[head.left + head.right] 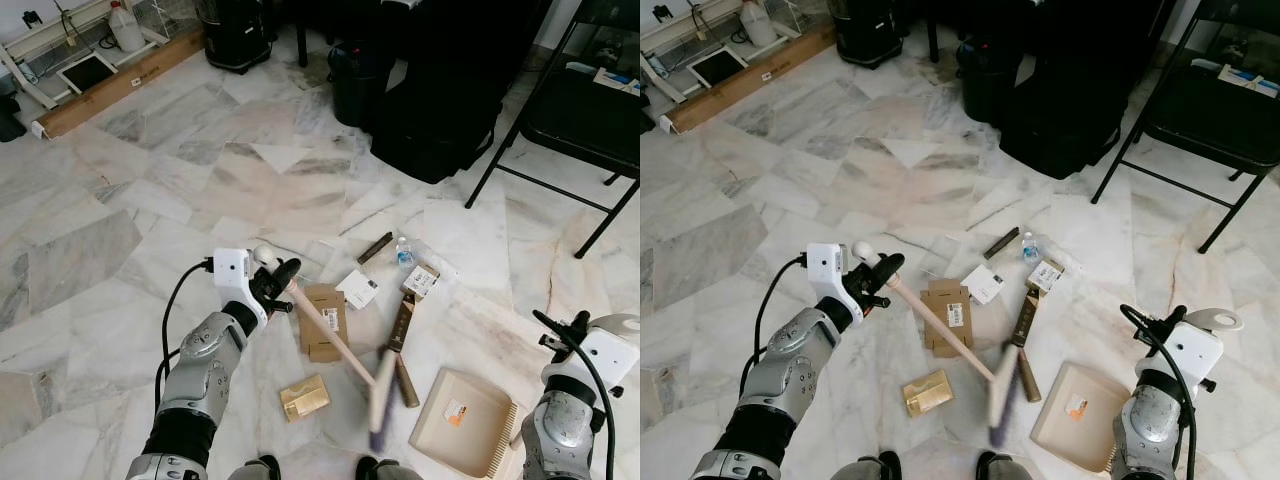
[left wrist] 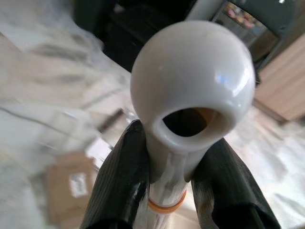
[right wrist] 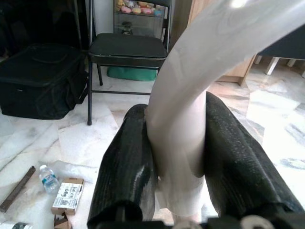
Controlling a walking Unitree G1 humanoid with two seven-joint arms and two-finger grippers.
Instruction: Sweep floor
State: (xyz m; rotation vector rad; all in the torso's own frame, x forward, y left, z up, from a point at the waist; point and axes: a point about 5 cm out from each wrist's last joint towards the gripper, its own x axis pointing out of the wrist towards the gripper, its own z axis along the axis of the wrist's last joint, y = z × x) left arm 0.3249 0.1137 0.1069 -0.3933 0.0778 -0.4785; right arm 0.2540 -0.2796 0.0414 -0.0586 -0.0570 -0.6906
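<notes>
We've got the left claw clamped on the broom just under its white knob, stick slanting down so the blurry bristles sit on the marble floor beside the dustpan. Right claw is squeezed around the dustpan's pale handle. Flattened boxes, a bottle and other scraps lie scattered around the broom.
</notes>
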